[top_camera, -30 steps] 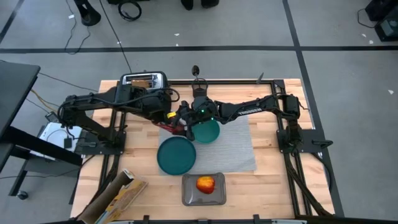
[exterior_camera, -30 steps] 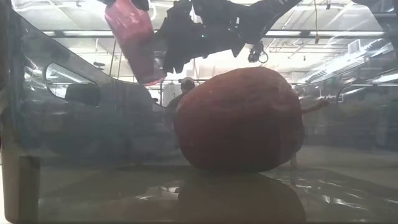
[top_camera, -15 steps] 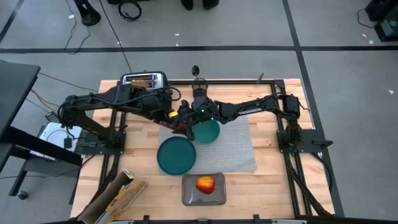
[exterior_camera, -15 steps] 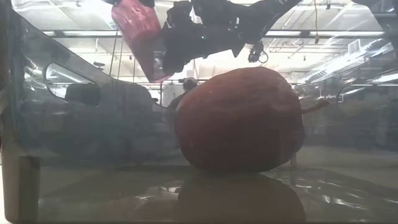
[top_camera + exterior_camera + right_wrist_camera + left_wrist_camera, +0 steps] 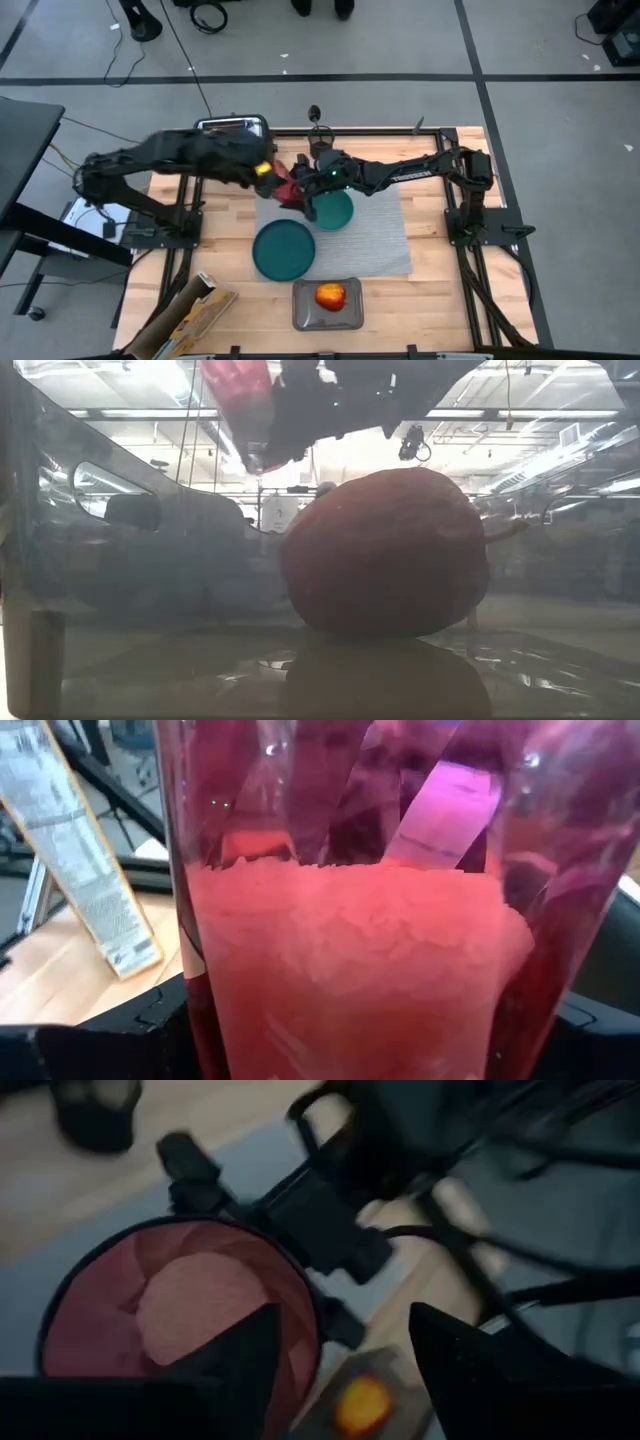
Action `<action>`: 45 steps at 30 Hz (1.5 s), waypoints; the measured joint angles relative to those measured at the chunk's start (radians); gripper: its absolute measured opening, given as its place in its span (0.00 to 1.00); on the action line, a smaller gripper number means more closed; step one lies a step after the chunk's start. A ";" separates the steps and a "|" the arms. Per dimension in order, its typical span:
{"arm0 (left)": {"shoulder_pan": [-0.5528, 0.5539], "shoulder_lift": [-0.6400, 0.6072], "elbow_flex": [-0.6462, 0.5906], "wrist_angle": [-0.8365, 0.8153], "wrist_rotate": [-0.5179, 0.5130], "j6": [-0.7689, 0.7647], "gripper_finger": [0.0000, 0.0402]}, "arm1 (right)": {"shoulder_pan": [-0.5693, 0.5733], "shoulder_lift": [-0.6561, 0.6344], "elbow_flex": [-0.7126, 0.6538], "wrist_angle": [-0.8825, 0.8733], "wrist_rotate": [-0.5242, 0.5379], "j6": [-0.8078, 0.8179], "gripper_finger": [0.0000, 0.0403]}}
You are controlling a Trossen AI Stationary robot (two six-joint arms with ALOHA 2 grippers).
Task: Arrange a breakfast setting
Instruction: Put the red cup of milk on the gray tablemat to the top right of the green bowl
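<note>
**Operator:** Looking straight down, I see both arms meeting over the far-left corner of the grey placemat (image 5: 345,235). The pink-red cup (image 5: 285,186) sits between them, up off the bench (image 5: 215,275). My right claw (image 5: 302,190) comes in from the right side and is clamped round the cup; in the right wrist view the cup's wall (image 5: 350,890) fills nearly everything, with dark fingers (image 5: 90,1040) low on either side of it.

**Second:** And the left claw?

**Operator:** The left claw (image 5: 262,172) is just beside the cup on its left. From the left wrist view I look down into the cup's open mouth (image 5: 180,1315), and my two fingers (image 5: 250,1355) stand spread apart above it with nothing between them.

**Second:** Where is the rest of the setting?

**Operator:** The teal bowl (image 5: 335,211) is on the placemat just beside the right claw. The bigger teal plate (image 5: 284,249) lies nearer me, overlapping the placemat's left edge. The apple (image 5: 330,295) rests in the grey tray (image 5: 325,318) at the near edge of the bench; in the low view it (image 5: 385,550) bulks right in front of the lens, with the cup (image 5: 240,405) held high behind it. The toaster (image 5: 232,127) stands at the far-left corner, and a box (image 5: 185,320) lies at the near-left.
</note>
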 joint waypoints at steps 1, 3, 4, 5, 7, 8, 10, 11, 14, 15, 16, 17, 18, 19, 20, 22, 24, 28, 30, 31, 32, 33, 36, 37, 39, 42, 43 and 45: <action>0.000 -0.023 0.000 0.014 -0.024 0.012 0.58 | -0.008 -0.018 -0.018 -0.002 0.004 0.006 0.84; -0.011 -0.078 0.000 0.057 -0.089 0.053 0.59 | -0.026 -0.064 -0.066 0.005 0.021 0.019 0.84; -0.023 -0.103 0.000 0.078 -0.137 0.079 0.58 | -0.035 -0.092 -0.095 0.003 0.025 0.024 0.84; -0.037 -0.129 0.000 0.099 -0.187 0.111 0.58 | -0.045 -0.120 -0.130 0.026 0.032 0.030 0.84; -0.070 -0.154 0.001 0.135 -0.268 0.176 0.57 | -0.065 -0.186 -0.218 0.064 0.056 0.039 0.84; -0.082 -0.163 0.001 0.148 -0.294 0.199 0.57 | -0.074 -0.218 -0.265 0.096 0.069 0.047 0.84; -0.094 -0.167 0.001 0.151 -0.321 0.222 0.55 | -0.093 -0.282 -0.369 0.161 0.104 0.067 0.84; -0.096 -0.159 0.001 0.150 -0.328 0.229 0.55 | -0.103 -0.314 -0.424 0.194 0.121 0.077 0.84; -0.093 -0.127 -0.001 0.145 -0.346 0.267 0.54 | -0.129 -0.402 -0.573 0.289 0.189 0.088 0.84; -0.093 -0.113 -0.001 0.148 -0.353 0.276 0.53 | -0.136 -0.425 -0.616 0.320 0.214 0.087 0.84; -0.088 -0.099 -0.001 0.148 -0.363 0.290 0.53 | -0.147 -0.446 -0.655 0.350 0.237 0.087 0.84; -0.083 -0.084 -0.001 0.149 -0.366 0.301 0.53 | -0.157 -0.466 -0.698 0.376 0.253 0.087 0.84; -0.078 -0.067 -0.001 0.157 -0.367 0.312 0.53 | -0.167 -0.476 -0.734 0.407 0.268 0.088 0.84; -0.072 -0.051 -0.001 0.171 -0.368 0.323 0.53 | -0.177 -0.482 -0.767 0.443 0.279 0.089 0.84; -0.067 -0.036 -0.002 0.184 -0.368 0.337 0.53 | -0.188 -0.484 -0.801 0.481 0.290 0.093 0.84; -0.055 -0.001 -0.002 0.235 -0.372 0.367 0.53 | -0.208 -0.476 -0.849 0.563 0.309 0.097 0.84; -0.045 0.025 -0.002 0.263 -0.371 0.390 0.53 | -0.223 -0.459 -0.885 0.632 0.329 0.097 0.84; -0.041 0.076 -0.002 0.289 -0.364 0.401 0.53 | -0.246 -0.416 -0.955 0.754 0.371 0.091 0.84; -0.041 0.090 -0.009 0.299 -0.306 0.377 0.53 | -0.264 -0.395 -0.989 0.830 0.380 0.090 0.84; -0.042 0.093 -0.025 0.310 -0.283 0.370 0.53 | -0.272 -0.380 -1.004 0.866 0.382 0.089 0.84; -0.046 0.094 -0.046 0.327 -0.267 0.364 0.53 | -0.282 -0.364 -1.017 0.891 0.382 0.089 0.84; -0.053 0.095 -0.073 0.338 -0.263 0.361 0.53 | -0.290 -0.351 -1.038 0.920 0.382 0.089 0.84; -0.063 0.093 -0.175 0.397 -0.255 0.348 0.53 | -0.306 -0.293 -1.075 1.011 0.385 0.096 0.84; -0.063 0.089 -0.212 0.420 -0.250 0.341 0.53 | -0.309 -0.273 -1.084 1.047 0.385 0.096 0.84; -0.062 0.076 -0.290 0.500 -0.238 0.331 0.53 | -0.312 -0.225 -1.093 1.094 0.385 0.096 0.84; -0.061 0.066 -0.386 0.611 -0.238 0.329 0.53 | -0.315 -0.148 -1.097 1.147 0.384 0.093 0.84; -0.062 0.062 -0.413 0.625 -0.238 0.330 0.53 | -0.316 -0.123 -1.097 1.172 0.384 0.093 0.84; -0.062 0.059 -0.444 0.672 -0.232 0.324 0.53 | -0.315 -0.067 -1.095 1.221 0.385 0.093 0.84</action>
